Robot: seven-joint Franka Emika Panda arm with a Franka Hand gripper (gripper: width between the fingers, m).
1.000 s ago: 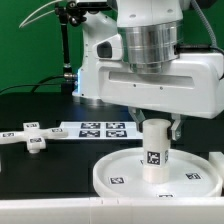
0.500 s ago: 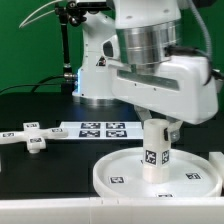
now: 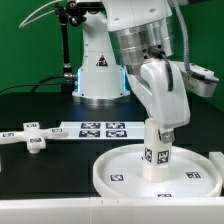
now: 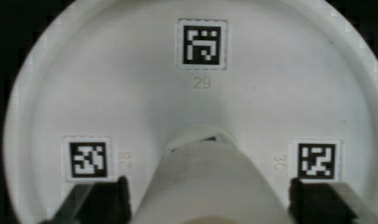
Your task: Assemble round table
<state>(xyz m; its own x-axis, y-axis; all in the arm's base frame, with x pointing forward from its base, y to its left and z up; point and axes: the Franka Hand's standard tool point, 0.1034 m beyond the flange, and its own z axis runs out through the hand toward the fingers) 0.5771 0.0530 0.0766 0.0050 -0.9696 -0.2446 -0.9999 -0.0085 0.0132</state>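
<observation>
Wrist has swung round since the earlier frame and the leg has turned with it; the rest is unchanged. Round disc (image 3: 112, 172) (image 4: 61, 90) lies at the worktop's front edge, toward the exterior view's right. Leg (image 3: 155, 158) (image 4: 204, 172) stands upright at its centre. Gripper (image 3: 160, 128) is on the leg top with fingers (image 4: 101, 197) either side; can't tell if clamped. Cross-shaped base (image 3: 28, 138) lies toward the exterior view's left edge, with the marker board (image 3: 100, 128) beside it, mid-table.
</observation>
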